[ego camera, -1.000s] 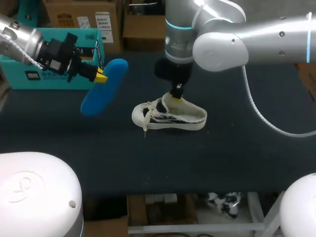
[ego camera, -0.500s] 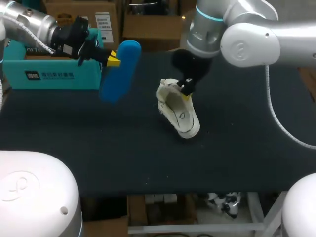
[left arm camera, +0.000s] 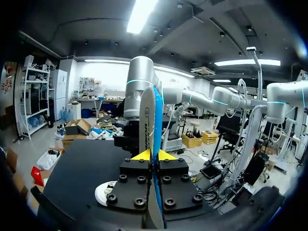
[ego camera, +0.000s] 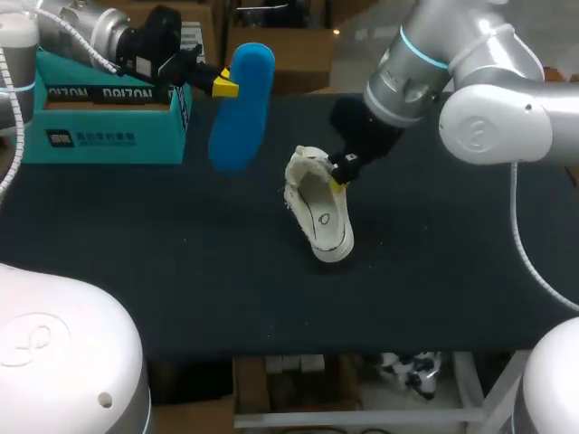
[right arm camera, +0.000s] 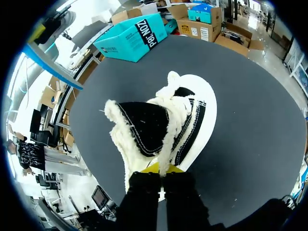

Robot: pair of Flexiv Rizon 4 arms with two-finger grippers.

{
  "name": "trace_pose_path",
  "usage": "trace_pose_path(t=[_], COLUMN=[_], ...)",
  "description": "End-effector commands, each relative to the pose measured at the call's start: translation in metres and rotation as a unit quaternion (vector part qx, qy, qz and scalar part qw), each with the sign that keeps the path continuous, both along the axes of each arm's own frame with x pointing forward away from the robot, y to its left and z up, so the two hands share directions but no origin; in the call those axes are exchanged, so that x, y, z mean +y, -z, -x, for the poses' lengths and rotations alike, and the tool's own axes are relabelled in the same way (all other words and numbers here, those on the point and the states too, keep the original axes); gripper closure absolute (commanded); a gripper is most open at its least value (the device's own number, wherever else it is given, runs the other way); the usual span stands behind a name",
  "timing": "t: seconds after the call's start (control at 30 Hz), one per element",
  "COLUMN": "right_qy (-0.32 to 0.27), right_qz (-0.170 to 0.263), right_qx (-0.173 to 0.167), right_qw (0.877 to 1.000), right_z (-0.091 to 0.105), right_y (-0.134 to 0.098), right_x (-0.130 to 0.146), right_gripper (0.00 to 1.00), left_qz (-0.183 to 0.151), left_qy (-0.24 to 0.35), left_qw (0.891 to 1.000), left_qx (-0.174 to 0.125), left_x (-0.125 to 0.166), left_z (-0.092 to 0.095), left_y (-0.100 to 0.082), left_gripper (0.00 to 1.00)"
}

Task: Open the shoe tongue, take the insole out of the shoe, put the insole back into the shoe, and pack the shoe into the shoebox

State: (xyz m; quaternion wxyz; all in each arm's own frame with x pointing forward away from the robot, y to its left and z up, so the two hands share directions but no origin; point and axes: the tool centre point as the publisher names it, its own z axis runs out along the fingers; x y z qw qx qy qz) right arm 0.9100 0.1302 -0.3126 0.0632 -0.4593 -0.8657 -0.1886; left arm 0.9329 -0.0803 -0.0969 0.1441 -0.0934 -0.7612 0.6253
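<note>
Right wrist view first: the right gripper (right arm camera: 161,169) has its yellow tips pinched on the fleecy rim of the shoe (right arm camera: 163,125). The shoe stretches out ahead of the fingers, and whether it sits on the dark table (right arm camera: 250,120) or hangs just clear of it, I cannot tell. Well ahead of the gripper, past the shoe, sits the teal shoebox (right arm camera: 134,36). Over to the left wrist view: the left gripper (left arm camera: 153,155) is clamped on the blue insole (left arm camera: 147,115), which is held edge-on between the tips, stands up ahead of them and is clear of the table. My read: the tongue is open and the insole is out, so those steps look done. What's left is sliding the insole back in, then packing the shoe into the shoebox.
</note>
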Motion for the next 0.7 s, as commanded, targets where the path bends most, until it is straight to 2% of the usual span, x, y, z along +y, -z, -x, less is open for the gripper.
trace_pose_path(t=[0.03,0.37,0.57,0.7], right_qy=[0.033,0.035,0.007,-0.013], right_qz=[-0.067,-0.118,-0.126,-0.136], right_qx=[-0.071,-0.091,-0.085,-0.064], right_qw=[0.995,0.988,0.988,0.988], right_z=[0.007,0.014,0.006,-0.001], right_y=[0.006,0.007,0.007,0.016], right_x=[-0.001,0.014,0.015,0.006], right_gripper=[1.00,1.00,1.00,1.00], left_qz=[0.013,0.011,0.007,0.016], left_qy=[0.088,0.107,0.100,0.087], left_qw=[0.995,0.993,0.994,0.995], left_qx=[0.034,0.055,0.053,0.052], left_x=[0.000,-0.007,-0.001,0.005], left_z=[-0.008,-0.001,0.008,0.016], left_y=[0.000,-0.013,-0.014,-0.014], left_gripper=[1.00,1.00,1.00,1.00])
